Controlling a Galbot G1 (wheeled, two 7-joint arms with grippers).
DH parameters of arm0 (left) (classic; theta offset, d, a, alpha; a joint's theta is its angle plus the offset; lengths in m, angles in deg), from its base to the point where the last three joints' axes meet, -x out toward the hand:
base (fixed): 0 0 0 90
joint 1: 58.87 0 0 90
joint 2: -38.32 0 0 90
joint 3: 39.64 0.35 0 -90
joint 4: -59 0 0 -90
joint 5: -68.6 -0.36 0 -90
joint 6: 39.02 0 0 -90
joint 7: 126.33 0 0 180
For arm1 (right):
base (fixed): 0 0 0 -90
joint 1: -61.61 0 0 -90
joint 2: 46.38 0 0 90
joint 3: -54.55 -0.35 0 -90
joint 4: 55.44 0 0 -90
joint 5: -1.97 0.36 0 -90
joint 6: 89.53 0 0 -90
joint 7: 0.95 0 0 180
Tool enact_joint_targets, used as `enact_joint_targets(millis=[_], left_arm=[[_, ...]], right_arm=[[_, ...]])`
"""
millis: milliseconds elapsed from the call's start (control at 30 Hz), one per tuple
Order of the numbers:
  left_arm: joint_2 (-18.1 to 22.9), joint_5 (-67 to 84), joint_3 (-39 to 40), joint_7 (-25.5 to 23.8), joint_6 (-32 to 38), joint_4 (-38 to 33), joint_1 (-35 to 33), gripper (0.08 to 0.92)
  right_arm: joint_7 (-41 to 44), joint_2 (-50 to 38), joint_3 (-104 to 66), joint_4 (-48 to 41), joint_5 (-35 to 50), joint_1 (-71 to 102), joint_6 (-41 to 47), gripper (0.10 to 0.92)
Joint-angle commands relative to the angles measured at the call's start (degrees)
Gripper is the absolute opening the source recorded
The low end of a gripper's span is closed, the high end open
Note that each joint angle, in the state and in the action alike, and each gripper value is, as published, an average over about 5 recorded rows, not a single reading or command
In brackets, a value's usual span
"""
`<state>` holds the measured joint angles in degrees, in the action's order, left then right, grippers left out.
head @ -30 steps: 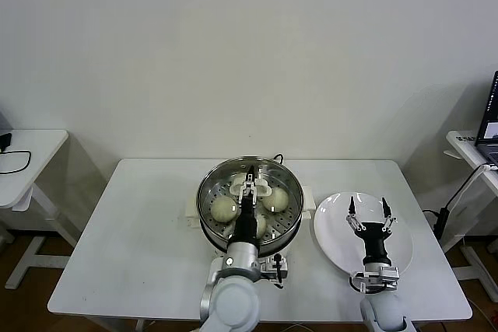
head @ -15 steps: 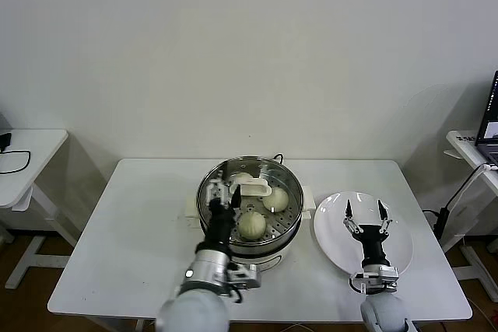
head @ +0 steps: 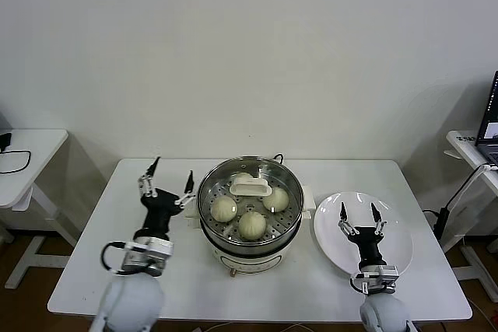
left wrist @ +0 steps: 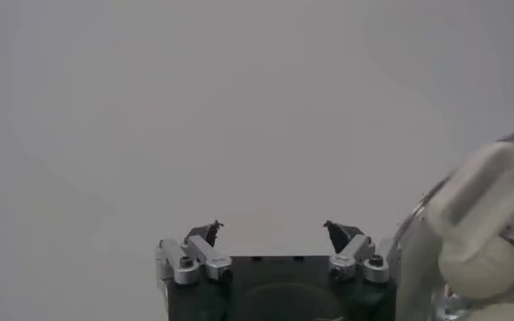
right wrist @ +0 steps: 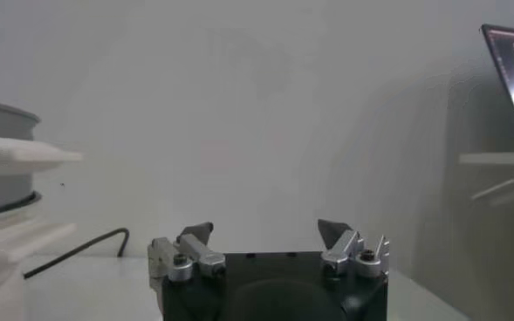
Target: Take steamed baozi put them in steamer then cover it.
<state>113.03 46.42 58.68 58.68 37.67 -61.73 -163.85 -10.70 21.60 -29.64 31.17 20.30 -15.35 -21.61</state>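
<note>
The steamer stands mid-table on its cream base. The clear glass cover, with its cream handle, lies on the pot. Through the glass I see three baozi: one on the left, one at the front, one on the right; a fourth shows partly behind the handle. My left gripper is open and empty, just left of the pot and apart from it. In the left wrist view my left gripper is open, with the cover handle off to the side. My right gripper is open and empty above the plate.
A flat white plate lies right of the steamer. The steamer's side and a dark cable show in the right wrist view. Small side tables stand at the left and right; a laptop sits on the right one.
My left gripper has let go of the cover handle and drawn back leftward off the pot. The cover stays on the steamer. The right gripper has shifted slightly.
</note>
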Motion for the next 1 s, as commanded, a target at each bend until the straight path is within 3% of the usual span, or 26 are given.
enact_joint_targets(millis=[33,367,1000], left_arm=[[0.26,24.69,-14.53,-0.16,24.98,15.05,-3.39,0.823],[-0.01,26.57,-14.13,-4.88,27.34,18.67,-6.36,0.823],[-0.62,24.86,-11.35,-5.74,26.90,19.17,-5.66,0.823]], right_arm=[[0.70,-0.84,0.46,1.38,2.68,0.81,1.56,0.823],[0.74,-1.03,0.22,1.76,2.46,2.16,1.91,0.823],[0.40,-1.16,0.81,2.34,2.44,2.20,2.19,0.823]])
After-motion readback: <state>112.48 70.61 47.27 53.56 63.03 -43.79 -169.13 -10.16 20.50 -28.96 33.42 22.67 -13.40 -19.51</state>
